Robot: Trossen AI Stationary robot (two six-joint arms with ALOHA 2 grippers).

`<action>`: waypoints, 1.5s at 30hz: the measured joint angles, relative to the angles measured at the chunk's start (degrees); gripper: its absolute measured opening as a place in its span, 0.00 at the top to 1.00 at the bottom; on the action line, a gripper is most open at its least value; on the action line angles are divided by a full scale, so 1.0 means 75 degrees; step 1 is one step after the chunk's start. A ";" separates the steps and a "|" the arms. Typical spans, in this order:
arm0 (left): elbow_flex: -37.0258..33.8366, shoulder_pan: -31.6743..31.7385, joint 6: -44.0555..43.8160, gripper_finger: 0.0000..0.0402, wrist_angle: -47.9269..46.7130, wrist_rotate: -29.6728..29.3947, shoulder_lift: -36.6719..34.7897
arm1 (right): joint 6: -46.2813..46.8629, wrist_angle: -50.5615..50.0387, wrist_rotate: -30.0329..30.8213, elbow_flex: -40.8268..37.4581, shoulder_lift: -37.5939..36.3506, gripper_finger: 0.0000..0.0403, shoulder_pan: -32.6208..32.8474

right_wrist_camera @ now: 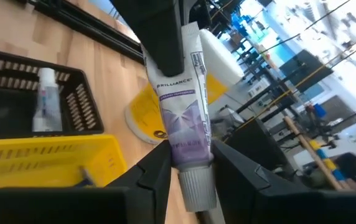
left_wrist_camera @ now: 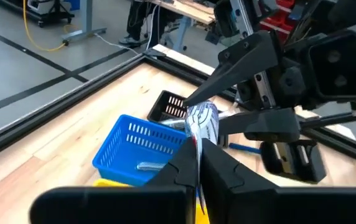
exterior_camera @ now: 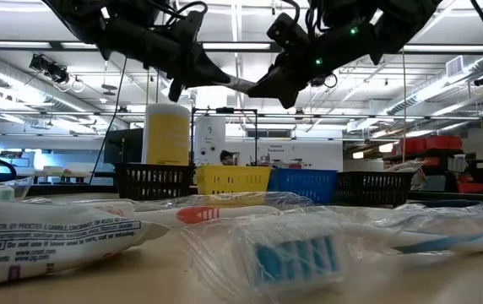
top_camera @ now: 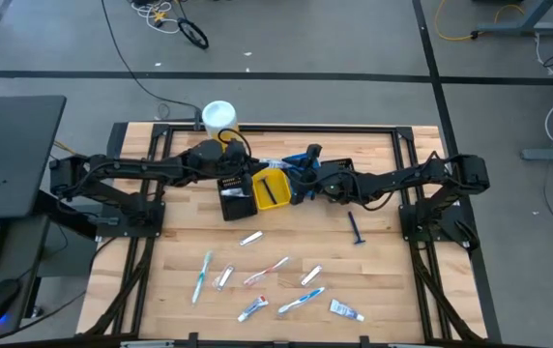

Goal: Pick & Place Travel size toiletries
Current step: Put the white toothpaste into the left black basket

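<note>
Nearest the bench's [top_camera: 373, 280] front edge, well short of the yellow bin [top_camera: 271, 187], the loose toiletries are lying scattered: a small white tube [top_camera: 346, 309] with blue and red print, a blue toothbrush [top_camera: 301, 302], a teal toothbrush [top_camera: 200, 275], a pink toothbrush [top_camera: 267, 273] and several small wrapped pieces. In the low view these are filling the foreground as a printed tube [exterior_camera: 47, 232] and a clear-wrapped brush head [exterior_camera: 296, 253].

A little closer to the yellow bin, off toward the right arm's side, a dark-handled razor [top_camera: 356, 229] is lying alone on the wood.

Above the yellow bin, both claws are meeting in the air. The right claw [right_wrist_camera: 187, 158] is gripping a white-and-purple toothpaste tube [right_wrist_camera: 187, 124] near its cap end, fingers narrow on it. The left claw [left_wrist_camera: 198, 146] is clamping the same tube's [left_wrist_camera: 203, 121] other end, so it is bridging the two.

Touching the yellow bin, a black bin [top_camera: 233, 193] is sitting on the left arm's side with a small tube [right_wrist_camera: 44, 99] inside, and a blue bin [left_wrist_camera: 137, 149] on the right arm's side.

Beyond the yellow bin, a yellow canister [top_camera: 219, 118] with a white lid is standing at the bench's far edge.
</note>
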 joint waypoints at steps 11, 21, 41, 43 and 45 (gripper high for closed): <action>-0.0012 0.0481 0.0364 0.99 -0.1377 0.0144 -0.0137 | 0.2421 -0.1890 -0.0869 -0.0003 -0.0006 0.53 -0.0070; -0.0006 0.1417 -0.0152 0.99 -0.4876 0.2103 -0.1592 | 0.3627 -0.3073 -0.0954 -0.0006 -0.0006 0.49 -0.0035; -0.0361 0.1083 0.0880 0.89 -0.6505 0.2084 -0.0530 | 0.3523 -0.2584 -0.1312 -0.0006 -0.0006 0.49 -0.0038; -0.0356 0.1081 0.0910 0.85 -0.6452 0.1841 -0.0413 | 0.3526 -0.2587 -0.1368 -0.0006 -0.0006 0.49 -0.0038; -0.0356 0.1075 0.1047 0.80 -0.6485 0.1647 -0.0367 | 0.3562 -0.2597 -0.1456 -0.0006 -0.0006 0.49 -0.0038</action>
